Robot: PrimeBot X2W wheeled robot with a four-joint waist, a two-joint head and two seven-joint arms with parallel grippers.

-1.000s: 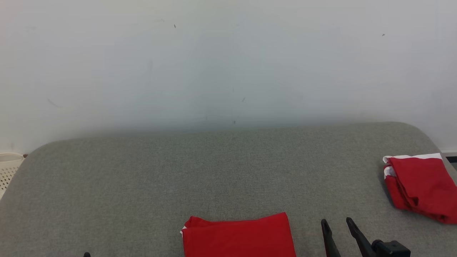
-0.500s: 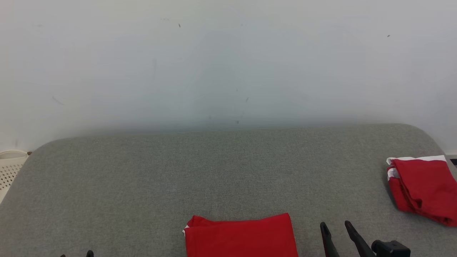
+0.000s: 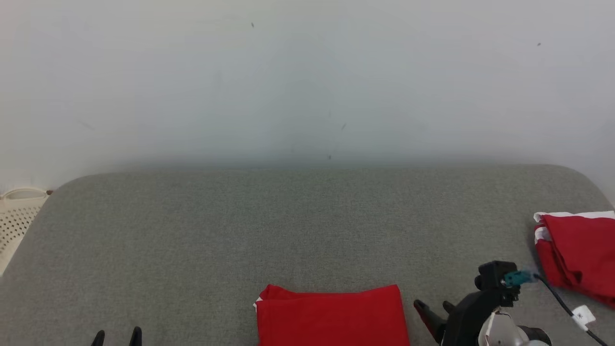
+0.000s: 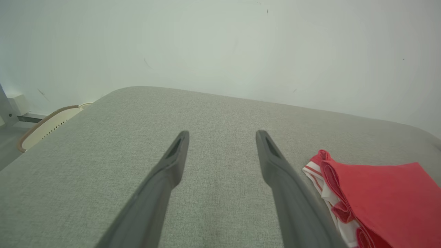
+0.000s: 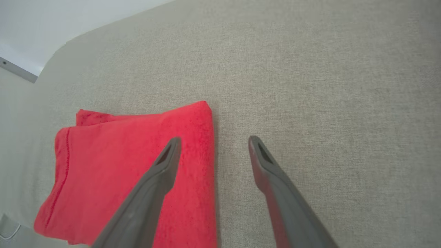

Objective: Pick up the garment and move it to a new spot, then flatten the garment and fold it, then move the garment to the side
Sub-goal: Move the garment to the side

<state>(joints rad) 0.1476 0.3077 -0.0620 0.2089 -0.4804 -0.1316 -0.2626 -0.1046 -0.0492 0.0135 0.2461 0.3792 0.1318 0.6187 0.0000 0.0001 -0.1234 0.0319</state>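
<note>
Change since a second ago sits mostly with your right gripper: its wrist has rolled, so the black wrist housing now rides above the fingers, which lean in toward the folded garment instead of pointing straight up the head view. Your left gripper now shows both dark tips where only one peeked in before. The whole head picture has also slid, which is the camera moving, not the cloth. The garment is a flat red knit rectangle, soft-edged, with a stitched hem and a sliver of white trim at its fold, lying on the grey woven pad with rounded corners. Your right jaws stand wide apart and hold nothing: one finger hangs over the garment's edge strip, the other over bare grey weave, so that edge runs between them; you cannot tell whether a tip touches the cloth. Your left jaws are spread just as wide, empty, over bare weave, with the garment off to their right. A second red bundle, looser and white-banded, lies well outside the right jaws.
</note>
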